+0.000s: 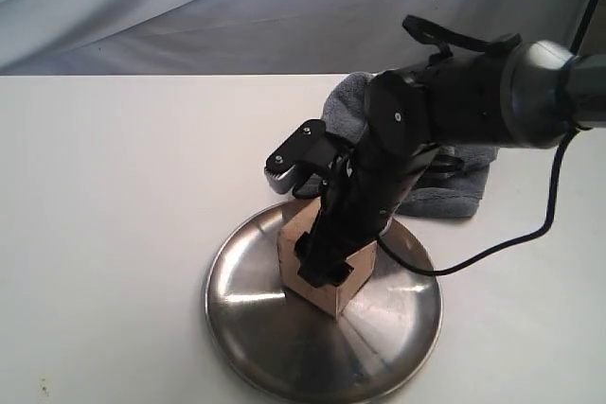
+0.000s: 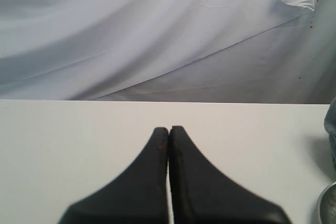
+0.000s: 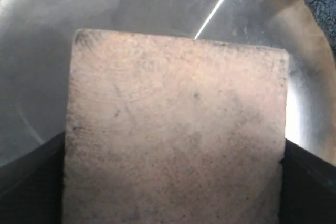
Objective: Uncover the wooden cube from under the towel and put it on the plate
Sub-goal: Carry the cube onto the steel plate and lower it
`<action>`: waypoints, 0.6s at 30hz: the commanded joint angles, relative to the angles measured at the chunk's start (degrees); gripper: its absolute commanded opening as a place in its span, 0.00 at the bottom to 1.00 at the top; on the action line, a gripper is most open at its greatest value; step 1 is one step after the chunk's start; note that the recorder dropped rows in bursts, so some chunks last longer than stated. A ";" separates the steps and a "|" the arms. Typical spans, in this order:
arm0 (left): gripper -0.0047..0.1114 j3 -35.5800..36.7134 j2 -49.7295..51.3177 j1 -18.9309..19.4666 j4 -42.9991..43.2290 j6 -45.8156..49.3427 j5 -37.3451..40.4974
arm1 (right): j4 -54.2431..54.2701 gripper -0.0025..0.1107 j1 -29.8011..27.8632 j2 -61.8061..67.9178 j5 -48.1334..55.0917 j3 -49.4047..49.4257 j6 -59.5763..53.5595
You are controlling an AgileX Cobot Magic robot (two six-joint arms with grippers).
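The wooden cube [image 1: 325, 296] rests on the stainless-steel plate [image 1: 284, 347], a little behind its centre. My right gripper [image 1: 322, 267] comes down over it from the back right, with a finger on each side of the block. In the right wrist view the cube [image 3: 176, 124] fills the whole gap between the black fingers [image 3: 307, 169], and the plate [image 3: 157, 3] shines beyond it. The grey-blue towel [image 1: 454, 191] lies rumpled behind the plate, partly hidden by the arm. My left gripper [image 2: 169, 129] is shut on nothing above the white table.
The white table [image 1: 114, 186] stretches out to the left of the plate. A pale cloth backdrop [image 1: 189, 7] hangs behind it. A black cable [image 1: 492, 248] loops down from the right arm beside the plate. The left wrist view catches the towel [image 2: 332, 124] and the plate rim [image 2: 328, 205] at its edge.
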 commanded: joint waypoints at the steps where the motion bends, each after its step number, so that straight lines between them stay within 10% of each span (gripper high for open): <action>1: 0.05 0.25 -0.09 0.11 0.04 -0.16 -0.03 | 0.29 0.47 1.34 -0.99 -4.32 2.74 0.26; 9: 0.05 0.25 -0.09 0.11 0.04 -0.04 -0.03 | 0.70 0.48 2.46 -1.08 -5.31 3.15 0.54; 18: 0.05 0.25 -0.09 0.11 0.04 -0.17 -0.03 | 0.70 0.73 2.46 -1.22 -5.19 3.15 0.85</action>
